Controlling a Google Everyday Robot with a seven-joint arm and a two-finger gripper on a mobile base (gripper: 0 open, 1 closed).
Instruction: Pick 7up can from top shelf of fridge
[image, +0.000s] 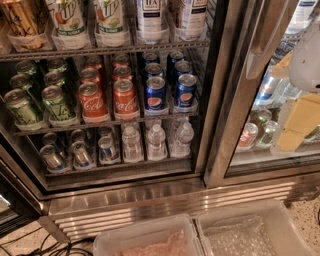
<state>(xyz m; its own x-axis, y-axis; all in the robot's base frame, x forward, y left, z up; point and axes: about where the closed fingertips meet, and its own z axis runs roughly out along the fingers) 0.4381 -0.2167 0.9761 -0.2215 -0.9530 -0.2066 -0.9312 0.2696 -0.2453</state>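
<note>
I think this is the approach step: the tool is at the right edge, and it is open. Next I must reach left to the 7up can on the top shelf.

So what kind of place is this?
Probably a shop or canteen: a glass-door drinks fridge holds rows of Coca-Cola cans, Pepsi cans and water bottles. The robot's claw hangs at the far right.
</note>
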